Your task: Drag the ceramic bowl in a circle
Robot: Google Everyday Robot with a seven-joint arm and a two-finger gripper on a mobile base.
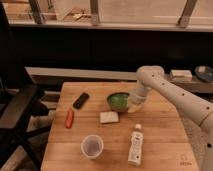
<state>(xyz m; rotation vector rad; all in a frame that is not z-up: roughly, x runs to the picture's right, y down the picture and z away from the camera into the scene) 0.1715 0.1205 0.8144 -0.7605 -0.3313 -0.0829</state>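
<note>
Gripper (134,104) clamped at ceramic bowl (117,101) right rim, contact blurred. Arm (186,103) cut off at right edge, chair (15,107) at left.

On the surface (165,131), the ceramic bowl (118,102) sits behind the middle, with the hand (134,105) clamped on its right rim. A phone (81,100) lies left of the bowl and a slim stick (69,118) lies in front of the phone. A flat pad (109,117) lies just before the bowl. Nearer the front edge stands a cup (92,146), with a bottle (135,145) lying to its right
</note>
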